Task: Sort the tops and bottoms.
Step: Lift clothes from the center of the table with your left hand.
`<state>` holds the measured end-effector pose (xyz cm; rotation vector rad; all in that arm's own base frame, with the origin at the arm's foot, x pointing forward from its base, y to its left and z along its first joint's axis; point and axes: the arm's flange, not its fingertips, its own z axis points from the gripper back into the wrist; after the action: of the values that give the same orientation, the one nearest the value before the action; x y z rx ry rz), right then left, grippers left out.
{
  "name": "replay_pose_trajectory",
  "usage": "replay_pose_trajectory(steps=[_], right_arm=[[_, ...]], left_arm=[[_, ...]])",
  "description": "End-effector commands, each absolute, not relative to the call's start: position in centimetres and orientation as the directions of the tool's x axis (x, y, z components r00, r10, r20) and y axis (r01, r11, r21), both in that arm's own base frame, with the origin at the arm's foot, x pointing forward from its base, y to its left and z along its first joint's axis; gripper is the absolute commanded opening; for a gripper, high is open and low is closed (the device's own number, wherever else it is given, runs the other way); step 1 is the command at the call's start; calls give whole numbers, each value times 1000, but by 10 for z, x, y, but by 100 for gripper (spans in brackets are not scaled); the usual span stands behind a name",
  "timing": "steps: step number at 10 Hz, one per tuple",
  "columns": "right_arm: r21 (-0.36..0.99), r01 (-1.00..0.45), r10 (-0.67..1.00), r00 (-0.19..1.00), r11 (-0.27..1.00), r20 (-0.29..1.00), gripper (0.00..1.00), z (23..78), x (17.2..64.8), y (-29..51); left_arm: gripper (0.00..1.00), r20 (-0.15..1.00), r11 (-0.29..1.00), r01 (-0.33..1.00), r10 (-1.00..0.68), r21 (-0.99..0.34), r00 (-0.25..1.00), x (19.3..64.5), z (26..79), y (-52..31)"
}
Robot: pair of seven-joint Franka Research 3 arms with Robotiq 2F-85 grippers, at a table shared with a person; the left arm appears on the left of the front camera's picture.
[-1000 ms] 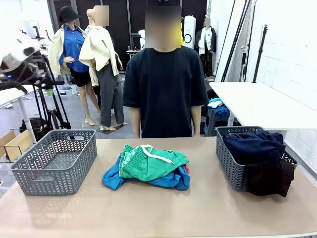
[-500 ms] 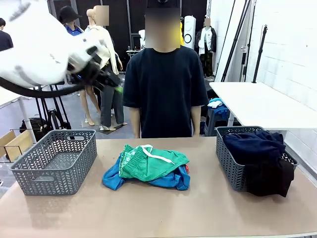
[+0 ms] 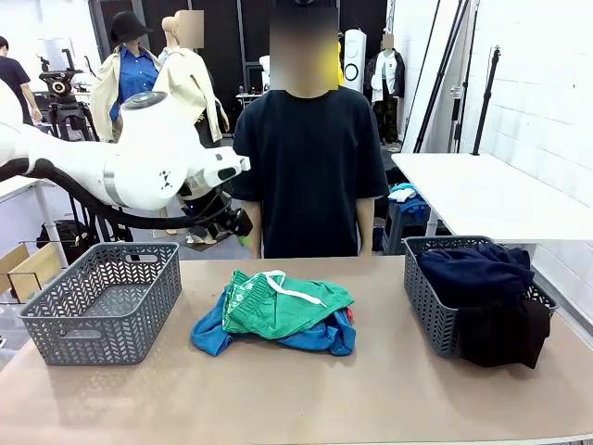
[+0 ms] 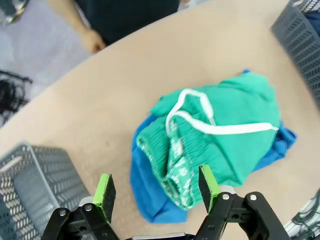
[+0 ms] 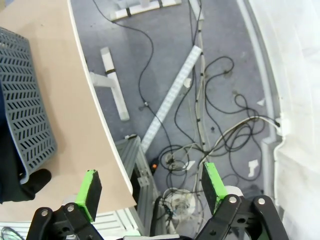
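- Since half a second ago, your left arm has swung down and inward from the upper left. Its left tool now hangs above the tabletop, jaws spread wide and empty.
- You find the green shorts in the middle of the tabletop, lying on a blue garment. In the left wrist view the left tool looks straight down at the green shorts, with the white drawstring on top.
- The navy trousers and black garment already fill the right basket, so the shorts most likely belong there.
- Come down on the bunched waistband and pinch only the green layer; a deep bite would probably drag the blue garment along.
- Lift well clear before you carry across, since the loose drawstring could snag.
- Your right tool is open and empty, out past the tabletop's edge over the floor. Keep it there.
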<state>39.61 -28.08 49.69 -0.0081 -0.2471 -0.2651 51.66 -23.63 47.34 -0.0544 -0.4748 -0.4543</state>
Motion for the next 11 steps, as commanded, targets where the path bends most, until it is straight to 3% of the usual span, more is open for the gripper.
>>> replay_pose_trajectory(steps=[1,5,8,11], right_arm=[[24,256,-254,936,966,242,100,497,397,-281],[24,256,-254,936,966,242,100,497,397,-281],[24,256,-254,936,966,242,100,497,397,-281],[24,256,-254,936,966,242,100,497,397,-281]], left_arm=[[87,376,909,408,-406,80,833,493,464,-250],[87,354,917,397,-383,34,853,454,406,-262],[87,321,904,423,-418,57,850,463,414,-260],[87,297,919,390,-386,47,873,462,379,-273]])
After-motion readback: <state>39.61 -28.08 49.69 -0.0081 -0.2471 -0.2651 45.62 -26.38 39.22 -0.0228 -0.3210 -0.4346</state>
